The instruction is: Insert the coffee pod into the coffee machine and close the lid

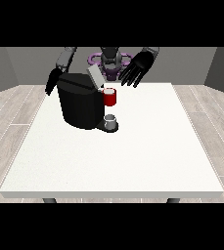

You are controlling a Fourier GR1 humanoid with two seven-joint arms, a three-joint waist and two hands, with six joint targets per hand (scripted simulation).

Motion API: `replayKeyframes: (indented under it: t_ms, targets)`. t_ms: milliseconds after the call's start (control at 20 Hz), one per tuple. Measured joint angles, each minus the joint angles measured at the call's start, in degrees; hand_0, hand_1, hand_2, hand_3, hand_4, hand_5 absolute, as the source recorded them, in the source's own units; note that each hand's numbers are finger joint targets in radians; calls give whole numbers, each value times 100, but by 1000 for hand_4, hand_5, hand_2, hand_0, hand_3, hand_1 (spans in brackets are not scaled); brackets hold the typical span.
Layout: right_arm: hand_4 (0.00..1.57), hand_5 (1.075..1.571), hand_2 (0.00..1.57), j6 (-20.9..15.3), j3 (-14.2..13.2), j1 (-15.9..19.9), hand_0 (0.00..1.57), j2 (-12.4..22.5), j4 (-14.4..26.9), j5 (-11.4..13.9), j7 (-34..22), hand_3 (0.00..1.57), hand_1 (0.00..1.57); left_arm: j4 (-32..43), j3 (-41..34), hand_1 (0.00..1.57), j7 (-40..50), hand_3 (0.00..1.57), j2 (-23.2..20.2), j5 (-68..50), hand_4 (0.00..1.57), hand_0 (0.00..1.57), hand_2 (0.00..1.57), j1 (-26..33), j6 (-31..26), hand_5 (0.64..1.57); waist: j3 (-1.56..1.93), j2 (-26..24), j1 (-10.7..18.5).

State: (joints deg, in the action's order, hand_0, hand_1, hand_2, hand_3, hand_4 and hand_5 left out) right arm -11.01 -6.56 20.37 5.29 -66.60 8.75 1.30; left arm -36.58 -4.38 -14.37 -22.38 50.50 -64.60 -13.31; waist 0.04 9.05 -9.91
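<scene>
A black coffee machine (79,105) stands on the white table (133,151) at the back left. Its grey lid (95,76) is raised and tilted. A red holder (110,97) sticks out of the machine's front, with a light round top that may be the pod. Below it a small grey cup (111,120) sits on the machine's base. The hand at the view's right (135,68) hovers above and to the right of the red holder, fingers spread and straight. The hand at the view's left (51,82) hangs behind the machine's left side, partly hidden.
Wood floor surrounds the table. The robot's torso (111,61) stands behind the table's far edge. The table's front and right parts carry nothing but white surface.
</scene>
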Motion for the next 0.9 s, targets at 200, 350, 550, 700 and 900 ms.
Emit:
replayKeyframes:
  t_ms: [200, 350, 550, 700, 900]
  targets:
    - [0, 1571, 0, -28, -58, -416, 0, -55, 142, -41, 181, 0, 0, -60, -610, 0, -173, 0, 567, -828, 418, 0, 0, 418, -15, 1571, -7, -491, 360]
    - [0, 1571, 0, -65, -114, -696, 0, -58, 165, -63, 208, 0, 0, -13, -1146, 0, -310, 0, 1090, -1539, 0, 0, 0, 945, -4, 1571, -16, -926, 649]
    - [0, 1571, 0, 38, -150, -1081, 0, -46, 115, -155, 269, 0, 0, 87, -1668, 0, -451, 0, 1563, -2247, 419, 0, 0, 1719, -117, 1571, -14, -1580, 984]
    - [0, 1571, 0, 155, -69, -1136, 0, -94, -98, -223, 201, 0, 0, 139, -1786, 0, -551, 0, 1733, -2471, 372, 0, 0, 2282, -237, 1571, -11, -2008, 1154]
    - [0, 1571, 0, 497, 116, -1025, 0, -107, -424, -354, -6, 0, 0, 168, -1761, 0, -582, 0, 1957, -2575, 386, 0, 0, 2893, -208, 1571, -7, -2464, 1326]
